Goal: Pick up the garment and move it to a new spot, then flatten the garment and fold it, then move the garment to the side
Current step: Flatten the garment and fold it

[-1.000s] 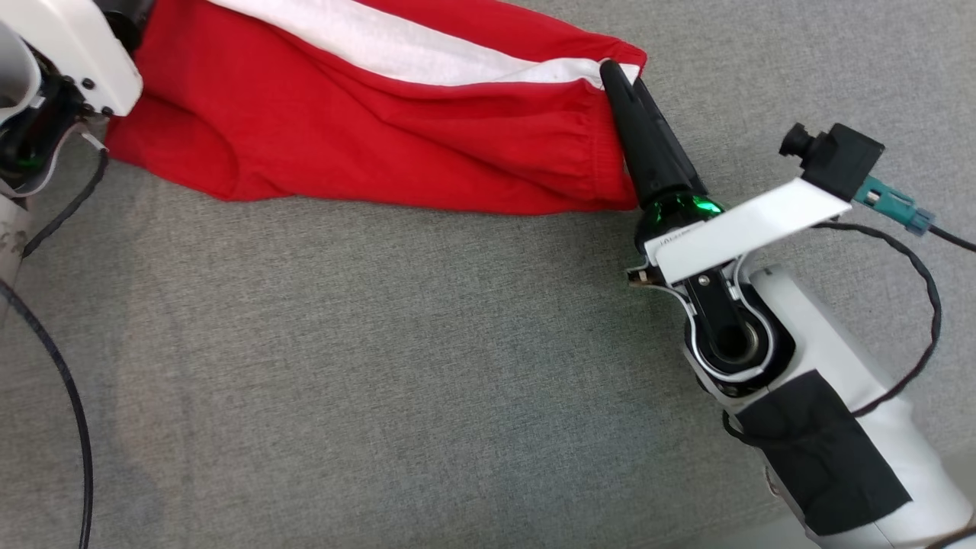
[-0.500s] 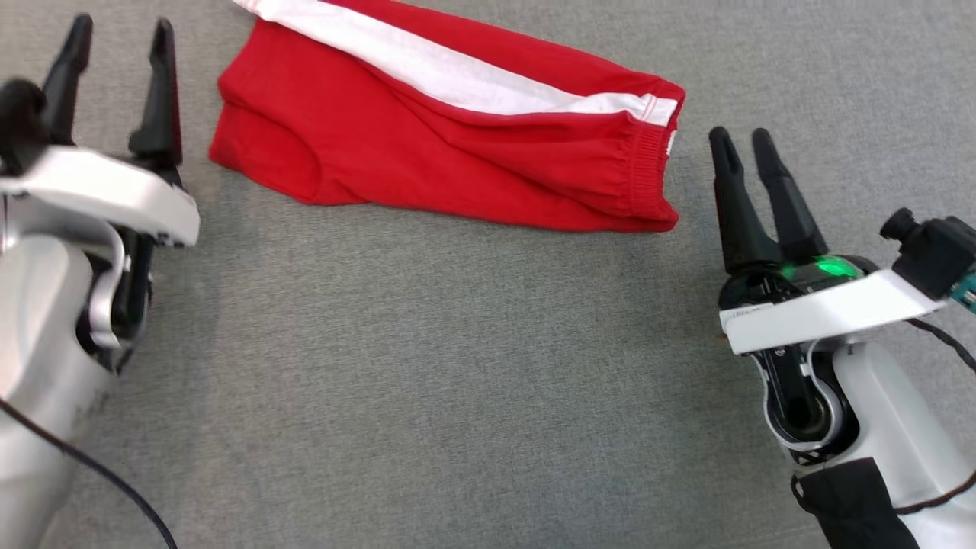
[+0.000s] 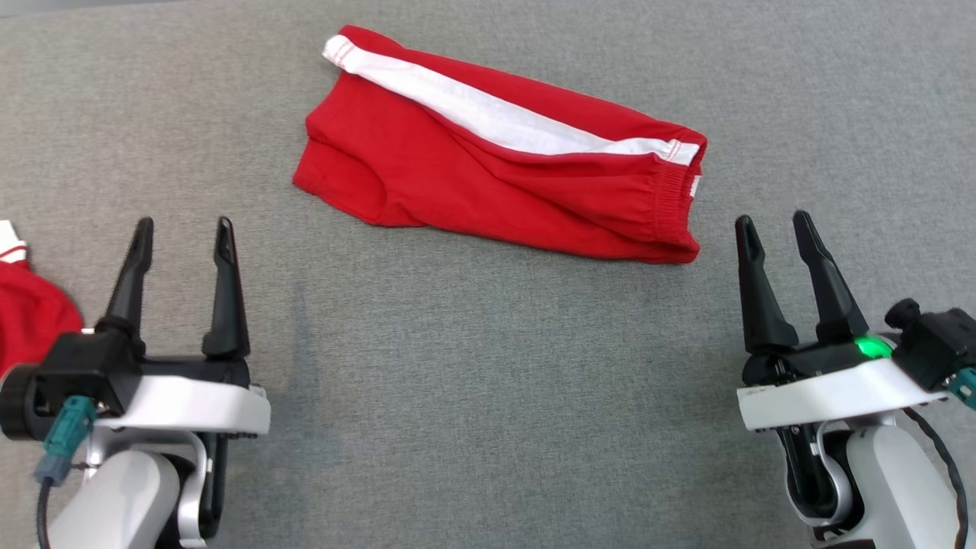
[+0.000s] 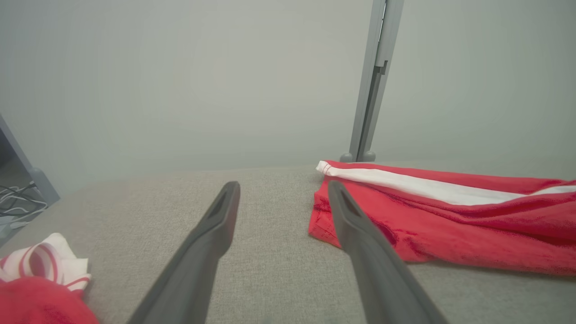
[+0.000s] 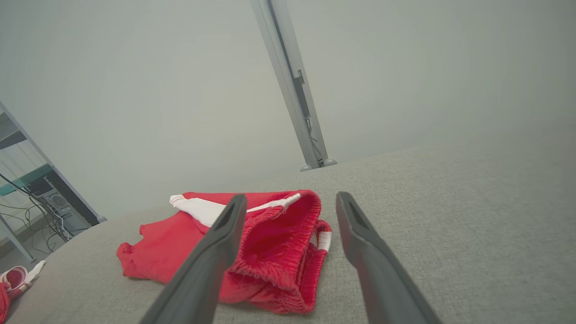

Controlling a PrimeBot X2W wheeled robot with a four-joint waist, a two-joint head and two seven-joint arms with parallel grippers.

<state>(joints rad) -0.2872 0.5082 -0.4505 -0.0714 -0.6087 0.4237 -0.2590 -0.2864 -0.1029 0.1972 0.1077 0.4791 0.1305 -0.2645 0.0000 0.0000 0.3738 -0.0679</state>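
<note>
The garment (image 3: 488,175) is a pair of red shorts with a white side stripe, lying folded on the grey cloth surface at the upper middle of the head view. Its waistband end points right and shows close in the right wrist view (image 5: 270,252). In the left wrist view the garment's (image 4: 441,216) leg end lies to the right of my fingers. My left gripper (image 3: 183,229) stands open at the lower left, well clear of the garment. At the lower right my right gripper (image 3: 774,221) is open too, a short way right of the waistband. Nothing is between either pair of fingers.
Another red and white piece of clothing (image 3: 27,313) lies at the far left edge, also seen as a red and white bundle (image 4: 40,279) in the left wrist view. A grey upright post (image 4: 371,81) stands behind the surface. Shelving and cables (image 5: 36,198) sit off to the left.
Both grippers have let go of the garment's ends and drawn back toward me, now standing open. The head camera has pulled back, so the whole garment shows lying on the surface.
</note>
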